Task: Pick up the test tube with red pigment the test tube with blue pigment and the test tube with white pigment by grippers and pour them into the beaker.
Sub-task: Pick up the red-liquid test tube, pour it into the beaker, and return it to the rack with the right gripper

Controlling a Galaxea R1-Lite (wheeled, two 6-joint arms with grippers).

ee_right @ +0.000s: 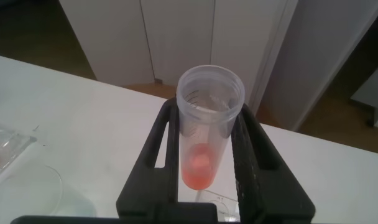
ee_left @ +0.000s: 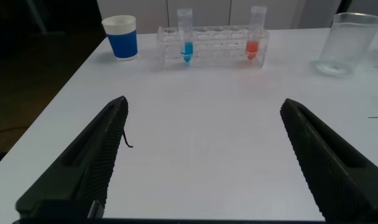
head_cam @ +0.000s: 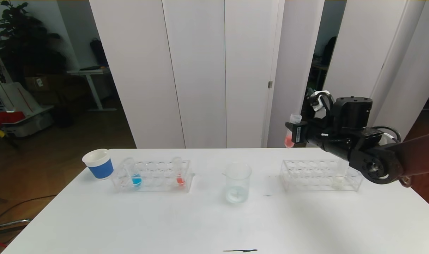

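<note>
Right gripper [head_cam: 294,135] is raised above the far right part of the table [head_cam: 214,218], its jaws pinched on a test tube with red pigment [head_cam: 289,139], held upright. In the right wrist view the tube's open mouth faces the camera and the red liquid sits at the bottom, between the two black fingers [ee_right: 248,155].

Left gripper [ee_left: 204,162] is seen only in its own wrist view, low over the near left of the table, jaws spread wide, nothing between them. It appears parked.

The beaker [head_cam: 238,181] stands at the table's middle, upright, with a little pale liquid at its bottom. The left rack [head_cam: 152,176] holds the test tube with blue pigment [head_cam: 134,174] and a second red tube [head_cam: 179,173], both upright. A blue-and-white paper cup [head_cam: 98,164] stands just beside that rack. The right rack [head_cam: 320,175] lies below and behind the raised arm; a tube with pale liquid, judged to be the test tube with white pigment [head_cam: 338,176], stands near its right end, partly hidden by the arm.

Step judged in hand: red tube lifted clear of its rack, carry to the beaker not yet made. Blue and white appear unpoured.

Next move calls for travel leftward until the tube's mouth is over the beaker's rim, then a slow wrist roll. Tube must be kept upright in transit, and the mouth brought close to the rim to avoid spilling.
</note>
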